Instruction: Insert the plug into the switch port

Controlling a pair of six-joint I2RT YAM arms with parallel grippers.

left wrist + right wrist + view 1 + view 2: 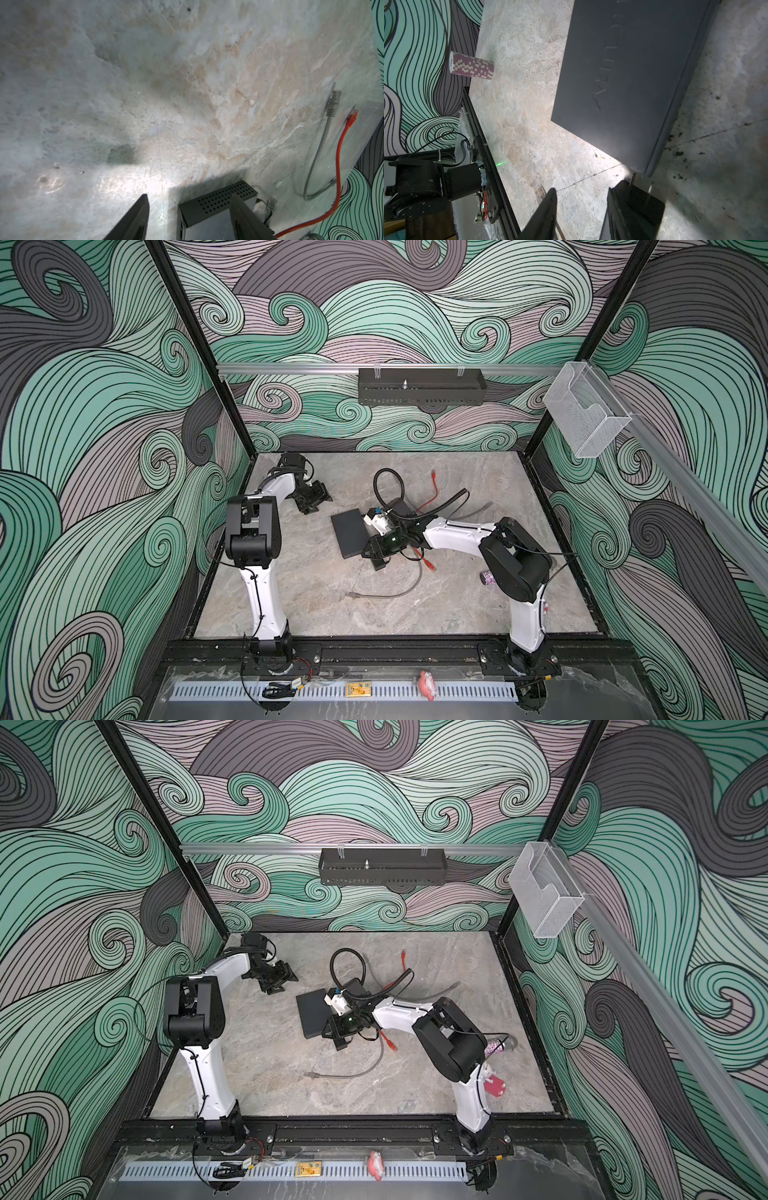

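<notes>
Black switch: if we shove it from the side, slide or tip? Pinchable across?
The switch lies flat and low on the table, so it would likely slide, not tip. Its shell looks rigid and matte, probably not slippery. It looks wider than the right claw opening, so pinch its thin edge instead.

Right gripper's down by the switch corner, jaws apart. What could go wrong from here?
1. The switch lies loose, the left gripper clear of it; a nudge from the right gripper could slide it.
2. The red cable and grey cable pass under the right arm and may snag or drag.
3. Neither gripper holds a plug, so closing here would likely grab nothing.
</notes>
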